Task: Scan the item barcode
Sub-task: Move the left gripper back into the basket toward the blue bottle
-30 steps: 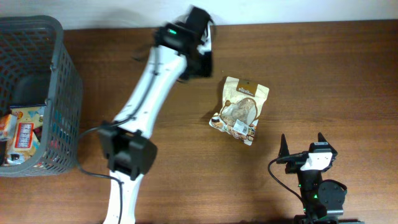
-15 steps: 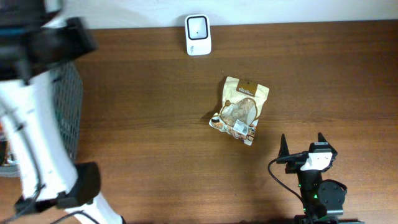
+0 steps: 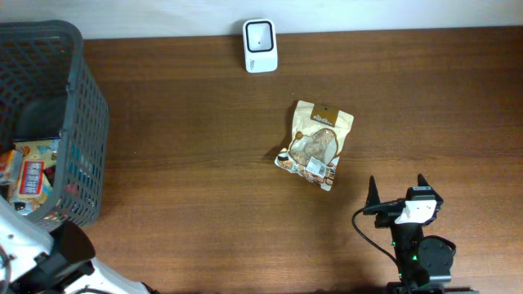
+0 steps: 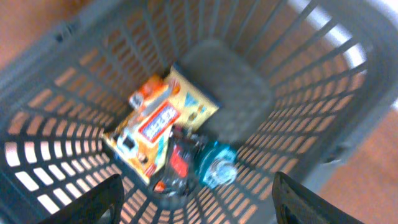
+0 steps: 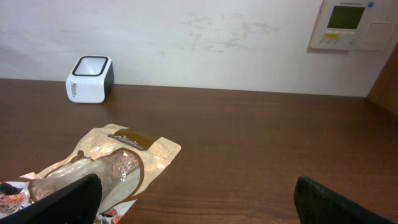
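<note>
The left gripper (image 4: 198, 196) hangs open and empty over the basket (image 4: 311, 74) of packs (image 4: 155, 124) (it has just come back from the scanner). The right gripper (image 5: 198, 199) is open too. A snack bag (image 3: 315, 144) lies apart from the scanner (image 3: 261, 45).

Seen from overhead, the table (image 3: 204, 180) carries a scanner (image 3: 261, 46) at 12 o'clock, right against its far edge. A pouch (image 3: 315, 145) lies flat just off the centre toward 2 o'clock, well apart from the scanner, which stands at its 11 o'clock. A basket (image 3: 82, 122) sits at 9 o'clock on the left edge, with several packets (image 4: 158, 121) lying on its bottom. The left gripper (image 4: 198, 199) hangs above them. The right gripper (image 3: 398, 192) rests at 5 o'clock near the front edge, with the pouch at its 10 o'clock.
</note>
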Controlling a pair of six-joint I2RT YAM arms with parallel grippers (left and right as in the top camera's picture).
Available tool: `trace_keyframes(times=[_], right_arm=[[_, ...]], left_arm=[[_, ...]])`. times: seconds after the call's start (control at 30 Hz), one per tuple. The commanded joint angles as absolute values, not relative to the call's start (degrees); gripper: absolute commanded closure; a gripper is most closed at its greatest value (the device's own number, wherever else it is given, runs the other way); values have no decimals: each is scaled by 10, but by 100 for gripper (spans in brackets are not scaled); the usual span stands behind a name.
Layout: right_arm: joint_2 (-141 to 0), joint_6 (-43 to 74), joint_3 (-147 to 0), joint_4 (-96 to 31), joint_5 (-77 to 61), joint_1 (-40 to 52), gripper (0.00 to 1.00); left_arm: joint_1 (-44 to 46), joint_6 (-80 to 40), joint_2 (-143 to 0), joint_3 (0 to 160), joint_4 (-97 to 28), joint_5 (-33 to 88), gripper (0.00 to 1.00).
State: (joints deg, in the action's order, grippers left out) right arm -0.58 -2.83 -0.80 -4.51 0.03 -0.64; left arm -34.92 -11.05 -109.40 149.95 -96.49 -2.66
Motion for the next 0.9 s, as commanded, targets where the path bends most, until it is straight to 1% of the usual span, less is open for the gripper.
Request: trace_keyframes(times=[0.0, 0.13, 0.27, 0.4, 0.53, 0.63, 0.7, 0.77, 0.87], right_arm=[[-2, -28, -3, -47, 5, -3, 2], [-2, -28, -3, -47, 5, -3, 2], [-2, -28, -3, -47, 5, -3, 2], [-2, -28, -3, -47, 5, -3, 2], [-2, -28, -3, -47, 5, -3, 2], [-2, -28, -3, -47, 5, -3, 2], [-2, -28, -3, -47, 5, -3, 1], [-2, -28, -3, -47, 5, -3, 2], [-2, -28, -3, -47, 5, -3, 2]], left_arm=[[-350, -79, -1107, 1406, -958, -30, 25], [-350, -54, -1107, 1308, -913, -23, 25], [-350, 9, -1107, 1214, -847, 29, 22], [-349, 44, -1107, 1153, -801, 52, 19], [-349, 49, -1110, 1120, -788, 52, 20], [-349, 48, -1120, 1096, -787, 52, 21], [-349, 48, -1132, 1085, -789, 52, 24], [-349, 48, -1140, 1079, -789, 52, 30], [-349, 48, -1142, 1078, -791, 53, 32]])
